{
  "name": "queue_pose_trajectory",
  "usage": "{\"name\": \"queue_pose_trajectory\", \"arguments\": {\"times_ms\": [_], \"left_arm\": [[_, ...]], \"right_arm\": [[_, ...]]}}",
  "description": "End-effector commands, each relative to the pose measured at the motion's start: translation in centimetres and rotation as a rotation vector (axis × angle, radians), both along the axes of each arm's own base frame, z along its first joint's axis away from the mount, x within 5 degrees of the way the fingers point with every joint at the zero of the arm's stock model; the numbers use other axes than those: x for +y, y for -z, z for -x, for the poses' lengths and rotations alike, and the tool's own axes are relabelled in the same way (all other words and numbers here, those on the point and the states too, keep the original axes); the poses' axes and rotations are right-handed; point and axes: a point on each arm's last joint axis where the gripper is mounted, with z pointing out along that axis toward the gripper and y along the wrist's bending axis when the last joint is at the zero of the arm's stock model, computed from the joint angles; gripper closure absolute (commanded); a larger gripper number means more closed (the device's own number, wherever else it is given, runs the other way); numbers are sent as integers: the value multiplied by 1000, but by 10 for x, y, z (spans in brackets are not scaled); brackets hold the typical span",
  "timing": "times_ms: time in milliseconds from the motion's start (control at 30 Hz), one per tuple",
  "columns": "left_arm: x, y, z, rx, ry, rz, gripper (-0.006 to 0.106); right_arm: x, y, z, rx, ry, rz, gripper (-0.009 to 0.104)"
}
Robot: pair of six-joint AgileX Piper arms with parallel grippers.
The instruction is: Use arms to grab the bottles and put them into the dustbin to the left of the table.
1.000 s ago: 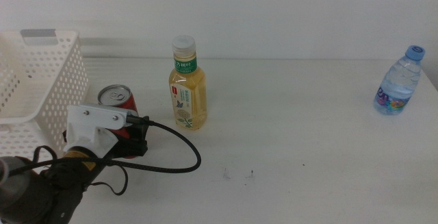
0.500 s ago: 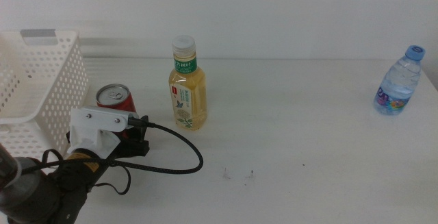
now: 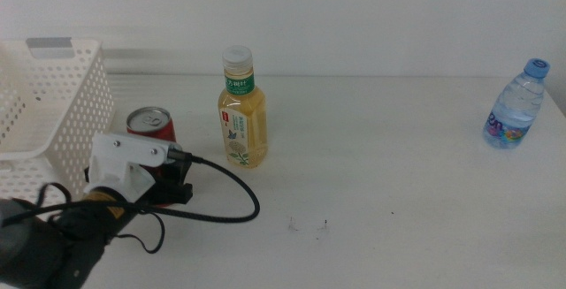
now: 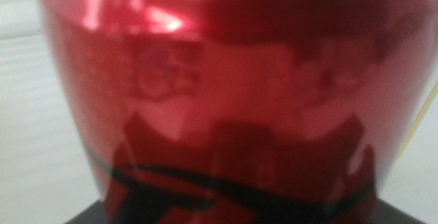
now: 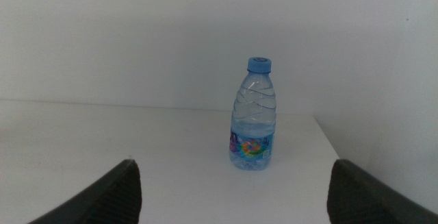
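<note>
The red can (image 3: 150,128) stands at the left of the surface (image 3: 371,174), just beside the white dustbin (image 3: 53,103). The left hand (image 3: 168,183) is right at the can; whether it grips, I cannot tell. The right hand (image 5: 233,196) is wide open, facing the water bottle (image 5: 254,114) far right.

Tea bottle (image 3: 241,117) label print illegible; nothing else readable.

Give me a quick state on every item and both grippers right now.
Red soda can: upright on table, at left gripper.
Tea bottle: upright, capped.
Water bottle: upright, capped, untouched.
Dustbin: upright; contents not visible.
Left gripper: at can, grip unclear.
Right gripper: open, facing water bottle.
</note>
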Motion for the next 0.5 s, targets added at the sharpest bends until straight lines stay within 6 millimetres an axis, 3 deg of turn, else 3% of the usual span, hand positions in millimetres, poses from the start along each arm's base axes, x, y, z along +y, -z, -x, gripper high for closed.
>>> {"name": "queue_pose_trajectory", "arguments": {"times_ms": [0, 200, 467], "left_arm": [[1, -22, 2, -41, -7, 13, 66], [5, -70, 11, -62, -29, 0, 66], [9, -135, 6, 142, -84, -41, 66]], "right_arm": [[0, 0, 0, -11, 6, 4, 3], [0, 0, 0, -11, 6, 4, 3], [0, 0, 0, -11, 6, 4, 3]]}}
